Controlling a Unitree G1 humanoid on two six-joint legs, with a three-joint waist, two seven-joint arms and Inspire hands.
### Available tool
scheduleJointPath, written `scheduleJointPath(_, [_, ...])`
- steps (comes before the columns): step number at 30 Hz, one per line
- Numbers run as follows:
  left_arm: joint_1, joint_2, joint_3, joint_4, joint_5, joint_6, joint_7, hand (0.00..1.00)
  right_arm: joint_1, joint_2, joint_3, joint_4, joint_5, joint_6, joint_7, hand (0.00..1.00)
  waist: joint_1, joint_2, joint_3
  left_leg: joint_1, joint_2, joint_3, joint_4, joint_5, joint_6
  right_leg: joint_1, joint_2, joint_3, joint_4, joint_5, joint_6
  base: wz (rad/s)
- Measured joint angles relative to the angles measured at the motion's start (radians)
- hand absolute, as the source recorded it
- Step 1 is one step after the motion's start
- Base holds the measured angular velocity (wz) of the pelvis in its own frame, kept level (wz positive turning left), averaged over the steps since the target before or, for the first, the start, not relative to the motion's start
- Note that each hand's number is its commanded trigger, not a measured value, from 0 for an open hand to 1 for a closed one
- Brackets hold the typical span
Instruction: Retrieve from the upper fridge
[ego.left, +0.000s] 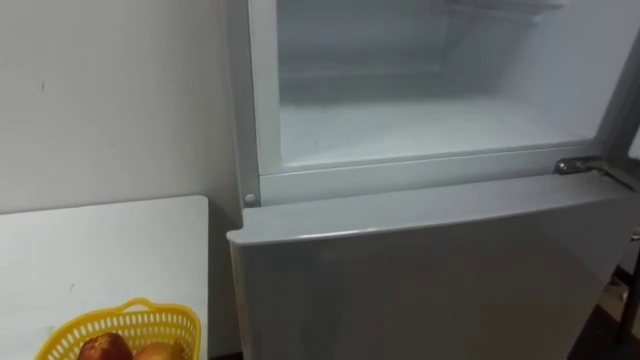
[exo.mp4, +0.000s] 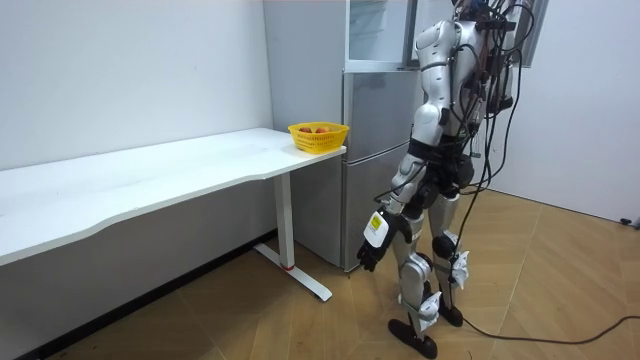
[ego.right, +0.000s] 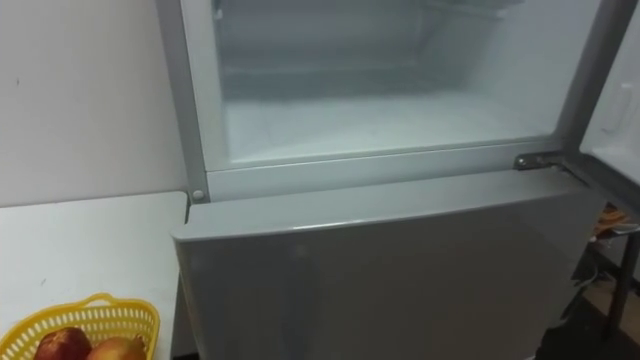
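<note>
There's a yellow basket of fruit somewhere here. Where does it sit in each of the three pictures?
Left eye view: yellow basket at the bottom left, on the white table.
Right eye view: basket in the bottom left corner, cut by the edge.
Room view: basket near the middle, on the table's end.
Shared landmark: the grey fridge right of the table.

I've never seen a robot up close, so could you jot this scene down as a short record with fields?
Robot: stands facing the fridge
Upper fridge compartment: open, nothing visible inside
Lower fridge door: closed
Yellow basket: on the white table, holding fruit
Left hand: hangs low by its side
</note>
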Motion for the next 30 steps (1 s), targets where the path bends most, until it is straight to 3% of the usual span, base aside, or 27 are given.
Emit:
scheduleJointPath(15, [-0.004,0.000,0.003,-0.002,-0.001,-0.001,0.003,0.00,0.000,-0.001,0.000,-0.001,-0.024,0.000,-0.019,0.00,-0.003,-0.001,0.0000,0.001,0.002,0.006,-0.002,0.000,0.000,-0.003,0.001,0.001,-0.001,0.000,0.000,0.00])
scheduleJointPath(24, [-0.003,0.001,0.002,-0.022,-0.002,0.001,0.028,0.00,0.009,0.000,-0.002,0.011,0.044,-0.002,0.002,0.00,-0.009,-0.001,-0.0028,0.001,0.002,0.007,0.000,0.000,0.000,-0.002,0.000,-0.001,-0.001,0.000,0.000,0.00])
scheduleJointPath(30, [-0.003,0.001,-0.001,-0.025,-0.004,0.027,0.048,0.00,0.040,0.009,-0.003,0.049,0.140,0.000,0.018,0.00,-0.013,0.003,-0.0077,0.002,0.002,0.006,0.003,0.000,0.000,0.000,0.000,-0.001,-0.001,0.000,0.000,0.00])
